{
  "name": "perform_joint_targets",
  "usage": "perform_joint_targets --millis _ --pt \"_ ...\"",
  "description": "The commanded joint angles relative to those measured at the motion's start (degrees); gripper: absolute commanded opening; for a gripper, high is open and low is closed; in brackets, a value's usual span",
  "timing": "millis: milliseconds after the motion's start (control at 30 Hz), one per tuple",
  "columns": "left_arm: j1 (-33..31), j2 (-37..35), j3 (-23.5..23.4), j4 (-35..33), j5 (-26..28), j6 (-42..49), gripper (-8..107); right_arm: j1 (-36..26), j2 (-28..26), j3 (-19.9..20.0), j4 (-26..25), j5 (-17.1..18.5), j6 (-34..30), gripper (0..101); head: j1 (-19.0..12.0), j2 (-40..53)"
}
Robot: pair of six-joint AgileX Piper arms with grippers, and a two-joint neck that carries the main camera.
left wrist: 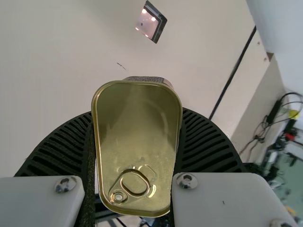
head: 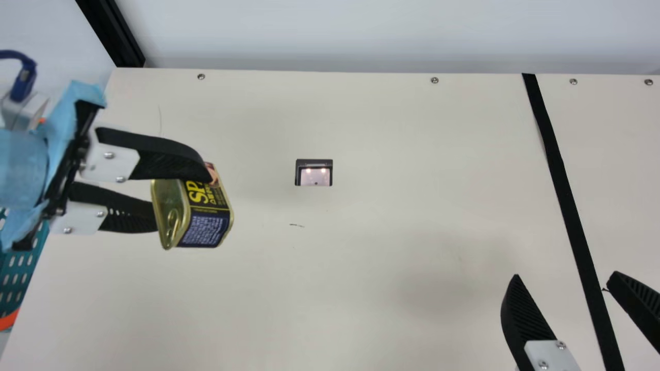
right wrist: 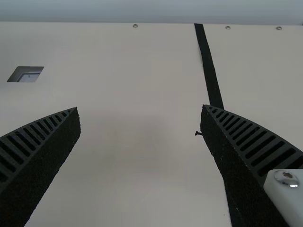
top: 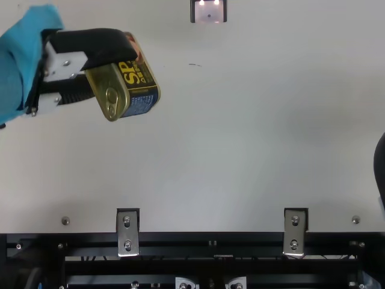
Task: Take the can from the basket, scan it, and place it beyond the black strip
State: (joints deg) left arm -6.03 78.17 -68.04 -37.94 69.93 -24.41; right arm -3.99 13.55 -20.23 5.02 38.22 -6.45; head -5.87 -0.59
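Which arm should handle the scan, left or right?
Left, I'd say: the left gripper has the can clamped, with the scanner window nearby. The right gripper is open and empty, over by the black strip, farther from the can.

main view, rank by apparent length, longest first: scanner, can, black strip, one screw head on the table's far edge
1. Black strip
2. Can, held above the table, so nearness may enlarge it
3. Scanner
4. Screw head

Claw (head: 563, 277) agape, black strip (right wrist: 207, 56), apparently 1 scanner (right wrist: 29, 76)
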Motion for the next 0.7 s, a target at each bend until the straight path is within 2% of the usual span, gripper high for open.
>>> perform_joint_targets --millis 0,167,300,500,667 --pt "-3.9 1.9 -3.6 5.4 0.0 0.0 10 0.0 0.0 0.0 0.0 0.0 0.0 101 -0.3 -0.1" --pt "-11.7 6.6 -8.2 13.4 0.0 1.7 10 0.0 0.0 0.0 -0.1 0.0 0.0 101 -0.3 -0.1" --pt "-16.6 9.9 -9.5 17.1 0.0 4.8 10 0.0 0.0 0.0 -0.1 0.0 0.0 101 -0.3 -0.1" --pt "-21.5 13.5 -9.0 19.2 0.0 9.7 10 0.0 0.0 0.0 -0.1 0.0 0.0 101 -0.3 -0.1" --pt "-22.7 14.7 -9.0 17.5 -0.1 10.0 10 0.0 0.0 0.0 -0.1 0.0 0.0 101 -0.3 -0.1"
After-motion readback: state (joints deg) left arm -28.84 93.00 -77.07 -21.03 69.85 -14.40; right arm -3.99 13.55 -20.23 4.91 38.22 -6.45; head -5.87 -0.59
